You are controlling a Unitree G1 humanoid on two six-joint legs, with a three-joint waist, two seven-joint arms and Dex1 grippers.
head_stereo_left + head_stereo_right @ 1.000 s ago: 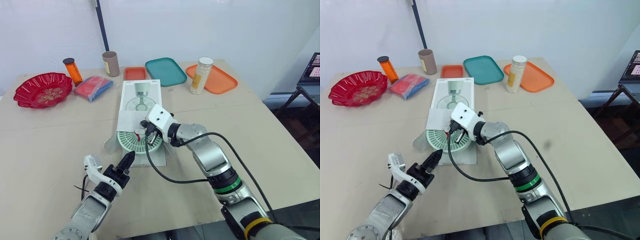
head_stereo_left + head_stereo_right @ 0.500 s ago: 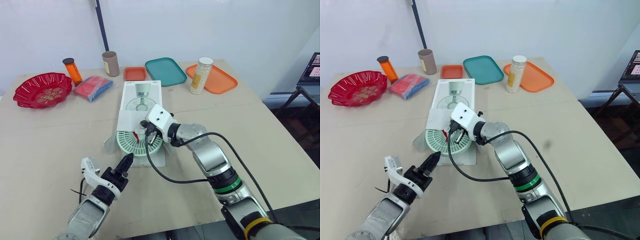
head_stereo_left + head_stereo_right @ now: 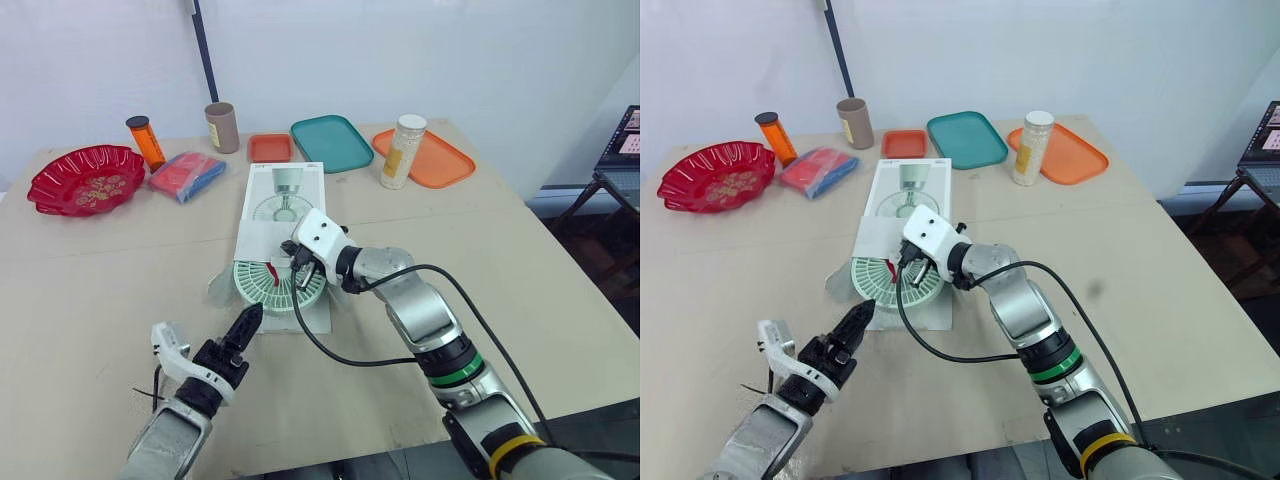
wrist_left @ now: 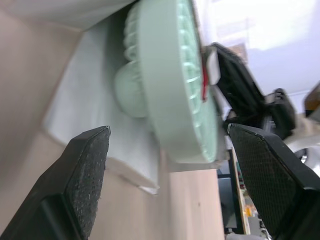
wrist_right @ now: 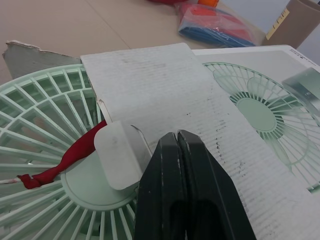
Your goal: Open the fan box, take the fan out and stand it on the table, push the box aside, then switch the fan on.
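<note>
Fan box [image 3: 284, 190] lies flat on the table [image 3: 520, 250], and the pale green fan [image 3: 258, 287] pokes out of its near end, between our two grippers. Our left gripper [image 3: 246, 320] has its fingers [image 4: 85, 170] spread wide and holds nothing; the fan's rim sits just ahead of them, in line with the gap. A red ribbon [image 5: 70, 161] crosses the grille. Our right gripper [image 5: 178, 136] has its fingers pressed together, tips down on the box's open flap [image 5: 145, 85], just beside a white tab [image 5: 117, 156] at the fan's hub.
</note>
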